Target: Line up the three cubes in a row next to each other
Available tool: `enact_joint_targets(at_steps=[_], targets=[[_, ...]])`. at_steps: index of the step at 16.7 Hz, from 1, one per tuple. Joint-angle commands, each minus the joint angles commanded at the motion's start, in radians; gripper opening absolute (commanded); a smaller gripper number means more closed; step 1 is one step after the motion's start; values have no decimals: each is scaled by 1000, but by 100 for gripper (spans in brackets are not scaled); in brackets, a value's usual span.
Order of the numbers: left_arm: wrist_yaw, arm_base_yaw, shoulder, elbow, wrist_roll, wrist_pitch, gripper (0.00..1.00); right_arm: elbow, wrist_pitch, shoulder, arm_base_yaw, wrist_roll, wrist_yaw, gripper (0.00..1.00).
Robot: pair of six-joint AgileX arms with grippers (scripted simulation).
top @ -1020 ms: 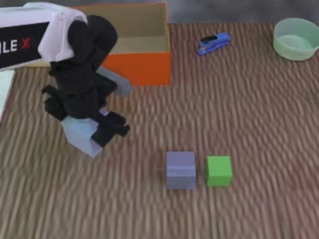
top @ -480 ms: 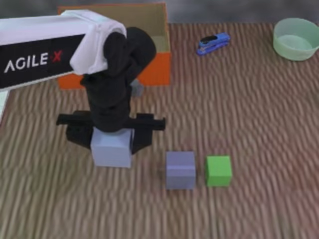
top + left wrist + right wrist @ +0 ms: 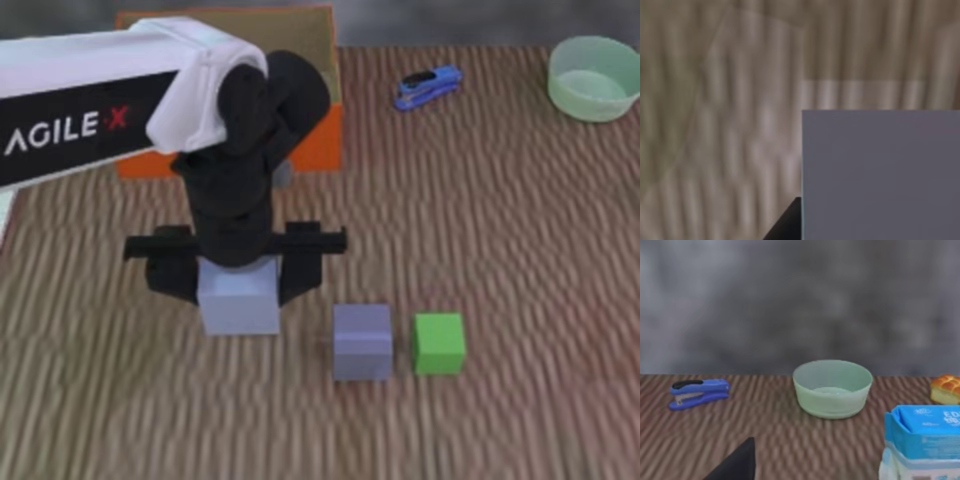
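Observation:
My left gripper (image 3: 238,283) is shut on the larger pale lavender-blue cube (image 3: 240,300), with one black finger on each side of it. That cube fills much of the left wrist view (image 3: 880,175) over the brown woven mat. The medium lavender-purple cube (image 3: 362,341) sits to its right across a gap. The small bright green cube (image 3: 439,343) stands just right of the purple one, in line with it. My right gripper (image 3: 740,465) is parked out of the top view; only a dark corner of it shows.
An orange cardboard box (image 3: 315,140) stands behind my left arm. A blue stapler (image 3: 428,87) and a pale green bowl (image 3: 594,78) lie at the back right. The right wrist view shows a blue packet (image 3: 922,440) and a bread roll (image 3: 946,388).
My left gripper has carried the pale lavender-blue cube to the right, from the left of the mat towards the purple cube, and turned it square with the row.

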Motion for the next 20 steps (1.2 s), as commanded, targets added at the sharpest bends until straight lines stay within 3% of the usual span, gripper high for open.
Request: enact_joint_targets(at_steps=[9, 14, 20], targets=[[1, 0, 88, -143, 3, 239, 0, 0, 0, 0, 0, 0, 0, 100], [0, 0, 96, -153, 3, 254, 0, 0, 0, 0, 0, 0, 0, 100], [0, 0, 96, -153, 3, 254, 45, 0, 0, 0, 0, 0, 0, 100]])
